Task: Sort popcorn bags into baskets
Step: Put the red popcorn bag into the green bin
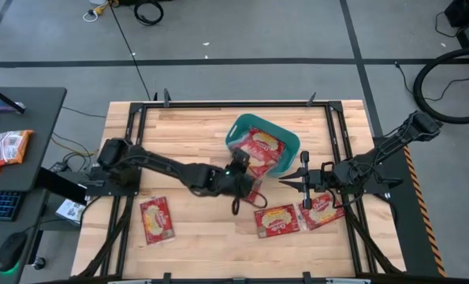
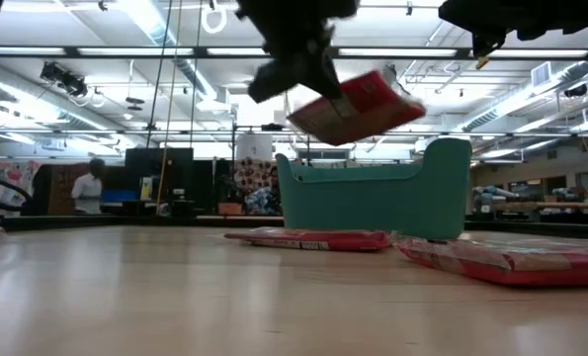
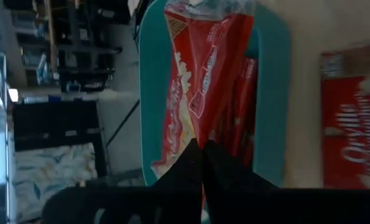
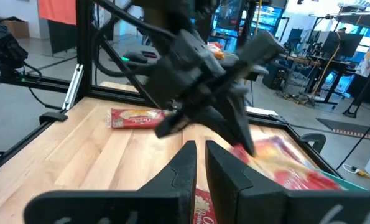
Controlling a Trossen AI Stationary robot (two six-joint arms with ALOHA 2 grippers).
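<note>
1. Above the table's middle, at the near rim of the teal basket [image 1: 232, 136]: the left gripper [image 1: 246, 175], fingers pinched flat together on one edge of a red popcorn bag [image 2: 358, 107]. The low view shows the packet lifted clear of the wood, tilted, its free end drooping toward the basket.
2. Handling, held bag: judged light and limp. It folds into a crease where the fingers [image 3: 191, 165] bite and hangs from that one edge. The film wrapper looks glossy, so likely slick; a firm pinch well inside the seam should hold better than one at the very corner.
3. Basket contents: at least one packet [image 1: 264, 147] already lies inside, flat against the floor and wall.
4. Toward the table's right edge: the right gripper [image 1: 288, 180], jaws narrow with only a slim gap and nothing between them, hovering just beside the basket's near corner.
5. Loose stock, near edge of the table: one bag [image 1: 157, 219] left of centre, well apart from the rest; one [image 1: 277, 220] right of centre; another [image 1: 323, 211] just beside it, under the right arm.
6. Handling, flat bags: they lie flush on the wood, offering little lip; judged easiest to take by a short edge with one finger slid beneath.
</note>
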